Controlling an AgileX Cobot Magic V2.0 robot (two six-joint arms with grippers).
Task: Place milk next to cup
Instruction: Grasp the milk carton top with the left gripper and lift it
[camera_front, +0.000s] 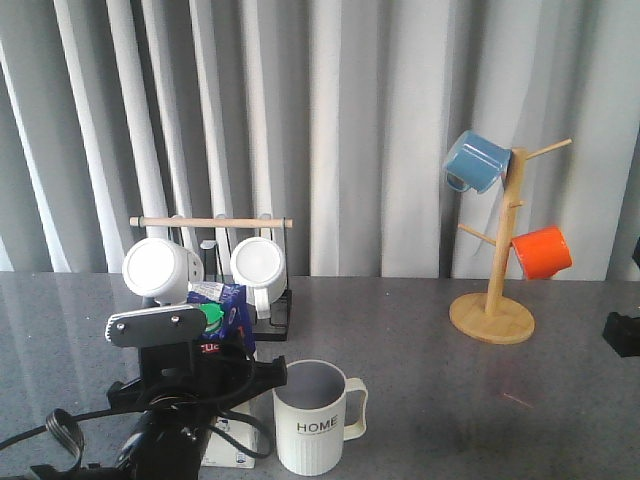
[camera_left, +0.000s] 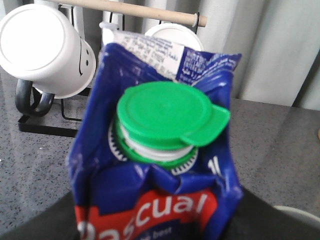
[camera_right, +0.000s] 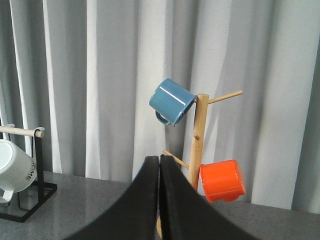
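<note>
Placing step: left hand (camera_front: 215, 385) grips the blue-and-white gable-top milk carton (camera_front: 225, 320), green-capped, just left of the off-white ribbed "HOME" mug (camera_front: 312, 420) on the grey bench (camera_front: 450, 400). Next: confirm carton seated, release. Right hand (camera_right: 159, 200) closed, empty.

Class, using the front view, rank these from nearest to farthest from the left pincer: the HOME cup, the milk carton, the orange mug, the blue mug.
1. Milk carton: at the left pincer itself.
2. HOME cup: just to its right on the table.
3. Orange mug and blue mug: both far right on the wooden mug tree; too close to rank.
</note>
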